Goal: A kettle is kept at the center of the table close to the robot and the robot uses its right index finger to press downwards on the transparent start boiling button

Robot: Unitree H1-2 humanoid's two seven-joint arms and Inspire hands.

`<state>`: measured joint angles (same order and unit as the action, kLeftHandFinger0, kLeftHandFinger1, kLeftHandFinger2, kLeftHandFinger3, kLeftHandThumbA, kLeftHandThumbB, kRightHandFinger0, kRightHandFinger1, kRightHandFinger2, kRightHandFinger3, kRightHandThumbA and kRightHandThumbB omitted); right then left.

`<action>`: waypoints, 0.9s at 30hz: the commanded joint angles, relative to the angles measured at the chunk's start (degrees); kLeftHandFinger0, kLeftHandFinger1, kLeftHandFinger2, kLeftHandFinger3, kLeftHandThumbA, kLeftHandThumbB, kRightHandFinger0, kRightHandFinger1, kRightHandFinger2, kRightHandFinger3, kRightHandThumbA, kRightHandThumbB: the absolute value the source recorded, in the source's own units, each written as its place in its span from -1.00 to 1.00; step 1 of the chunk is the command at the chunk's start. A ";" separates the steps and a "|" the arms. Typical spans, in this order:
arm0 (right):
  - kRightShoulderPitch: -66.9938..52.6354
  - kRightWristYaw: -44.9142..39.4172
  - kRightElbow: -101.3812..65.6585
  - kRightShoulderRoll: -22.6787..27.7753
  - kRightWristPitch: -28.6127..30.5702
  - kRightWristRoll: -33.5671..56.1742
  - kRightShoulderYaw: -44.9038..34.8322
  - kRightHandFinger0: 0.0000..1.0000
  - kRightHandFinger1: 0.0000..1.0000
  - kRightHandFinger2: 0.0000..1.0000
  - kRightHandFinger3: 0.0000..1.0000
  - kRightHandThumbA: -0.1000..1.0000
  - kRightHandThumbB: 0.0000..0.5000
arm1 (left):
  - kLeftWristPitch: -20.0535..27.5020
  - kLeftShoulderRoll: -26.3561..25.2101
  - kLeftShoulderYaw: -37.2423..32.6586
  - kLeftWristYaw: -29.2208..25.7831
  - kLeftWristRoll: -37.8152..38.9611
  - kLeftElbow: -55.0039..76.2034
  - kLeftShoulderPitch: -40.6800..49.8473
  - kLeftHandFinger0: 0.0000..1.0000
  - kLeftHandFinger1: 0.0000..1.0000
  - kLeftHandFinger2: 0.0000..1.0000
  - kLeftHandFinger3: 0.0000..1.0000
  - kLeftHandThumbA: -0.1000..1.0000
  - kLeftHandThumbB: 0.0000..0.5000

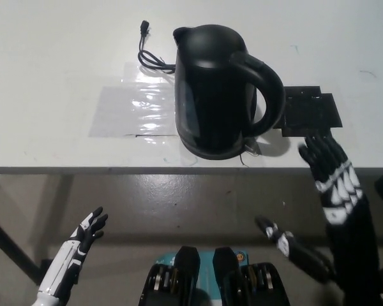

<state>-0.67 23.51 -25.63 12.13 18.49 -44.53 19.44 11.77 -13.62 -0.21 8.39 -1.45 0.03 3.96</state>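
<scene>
Though the kettle (220,89) stood upper centre on the table (51,76), the right hand (332,175), fingers spread, sat lower right, clear of its button; press apparently done. Left hand (83,236): lower left, fingers apart, idle.

Black right hand (335,185) raised, fingers spread — white left hand (89,228) low, open, idle.

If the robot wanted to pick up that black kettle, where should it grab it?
Probably the looped handle of the kettle. It arches out toward the robot's right with an open gap inside, so the black right hand, open just beside it, could wrap around from that side.
</scene>
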 commanded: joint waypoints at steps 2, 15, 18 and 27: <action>-9.29 7.75 0.24 3.27 8.43 1.27 -2.08 1.00 1.00 1.00 1.00 1.00 0.14 | 1.36 -0.64 -0.10 0.67 0.37 1.35 0.84 1.00 1.00 1.00 1.00 1.00 0.32; -3.71 18.69 31.63 7.25 8.43 8.49 2.18 1.00 1.00 1.00 1.00 1.00 0.25 | 1.85 -0.24 0.00 0.60 0.25 0.42 0.88 1.00 1.00 1.00 1.00 1.00 0.43; -1.61 18.99 36.98 6.49 8.43 8.27 2.86 1.00 1.00 1.00 1.00 1.00 0.31 | 1.67 -0.37 0.27 0.51 0.33 0.56 0.86 1.00 1.00 1.00 1.00 1.00 0.44; -0.19 18.33 40.10 6.51 8.43 11.38 4.39 1.00 1.00 1.00 1.00 1.00 0.31 | 1.06 -0.19 0.25 0.53 0.38 0.58 0.25 1.00 1.00 1.00 1.00 1.00 0.38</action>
<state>-2.09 39.05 14.01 18.48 24.57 -36.00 23.18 11.89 -13.46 -0.10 8.78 -1.47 -0.07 4.94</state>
